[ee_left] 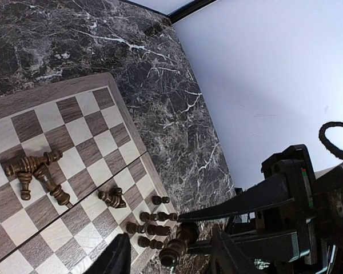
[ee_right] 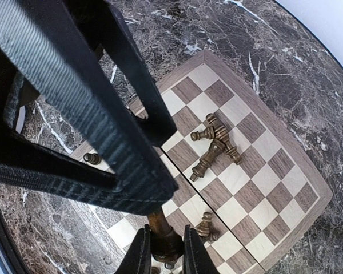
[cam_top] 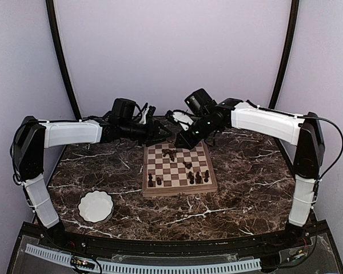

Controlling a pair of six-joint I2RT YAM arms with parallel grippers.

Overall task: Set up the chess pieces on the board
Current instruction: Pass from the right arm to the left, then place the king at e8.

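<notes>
The board [cam_top: 180, 191] lies mid-table, with several dark chess pieces on it. A pile of fallen pieces [cam_top: 170, 153] lies near its far edge and also shows in the left wrist view [ee_left: 37, 171] and the right wrist view [ee_right: 217, 142]. One piece [ee_left: 112, 198] lies alone mid-board. Several pieces [cam_top: 198, 178] stand along the near rows. My right gripper [ee_right: 163, 254] is shut on a chess piece [ee_right: 163, 237] above the board's far edge. My left gripper [ee_left: 171, 260] is open, its fingers [ee_left: 231, 254] on either side of that held piece [ee_left: 180, 242] without touching it.
A white scalloped bowl [cam_top: 95, 206] sits on the marble table at the front left. Both arms meet over the board's far edge [cam_top: 174, 144], close to the back wall. The left gripper's finger [ee_right: 103, 114] blocks much of the right wrist view.
</notes>
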